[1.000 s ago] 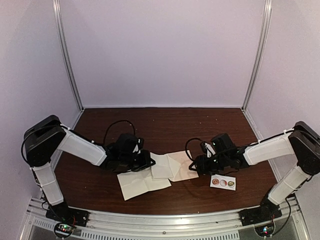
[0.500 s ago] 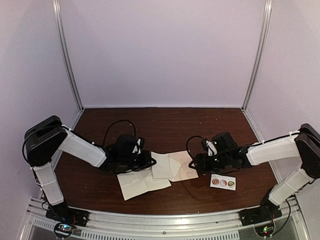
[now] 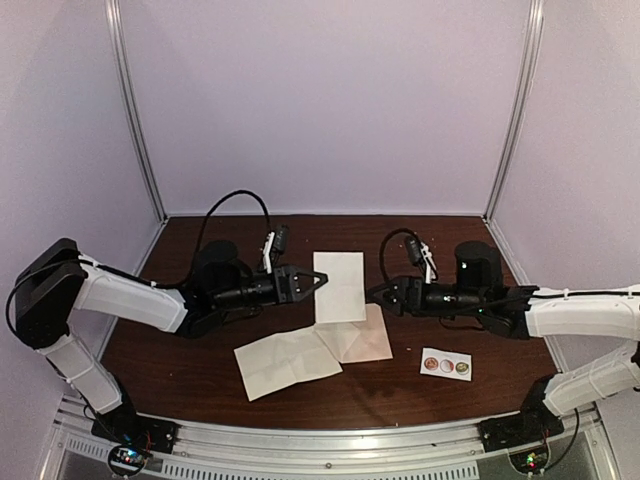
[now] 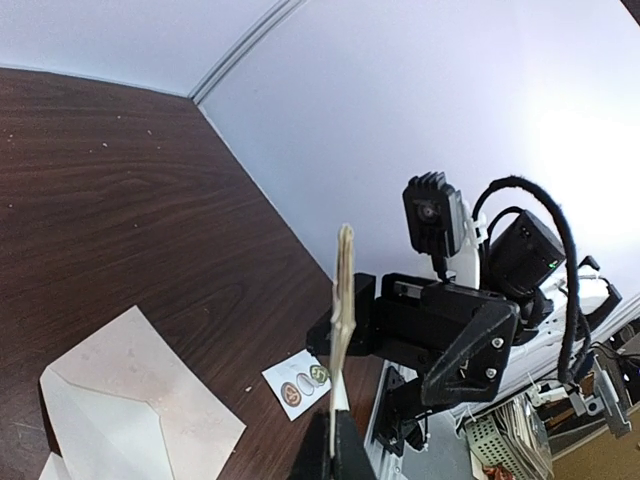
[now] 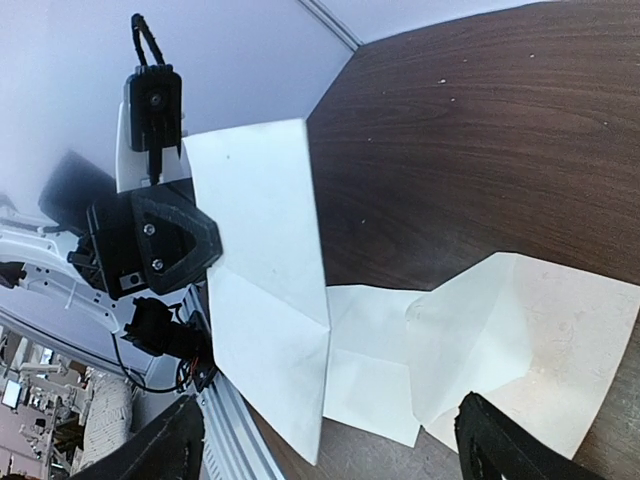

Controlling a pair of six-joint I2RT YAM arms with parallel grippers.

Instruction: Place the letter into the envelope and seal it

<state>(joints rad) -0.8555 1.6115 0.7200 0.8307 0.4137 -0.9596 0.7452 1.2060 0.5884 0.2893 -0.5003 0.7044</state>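
**Top external view: letter gripped in the air, envelope flat on the desk**

Top external view shows the left tool (image 3: 318, 281) pressed together on one edge of a white creased paper letter (image 3: 340, 286), which it holds raised above the dark brown wooden desk (image 3: 330, 240). The left wrist view shows this letter edge-on, nearly upright, pinched at its lower end.

The right tool (image 3: 372, 293) sits just beside the letter's opposite edge with its jaws spread wide and nothing between them. In the right wrist view its two black fingers (image 5: 175, 450) stand far apart at the bottom corners of the frame.

A small tan-cream paper envelope (image 3: 365, 342) lies flat on the desk between the two arms, on the near side of the raised letter. A larger whitish creased sheet (image 3: 285, 363) lies to its left, touching or overlapping it. A small white strip with three round stickers (image 3: 446, 365) lies near the envelope on its right, apart from it.
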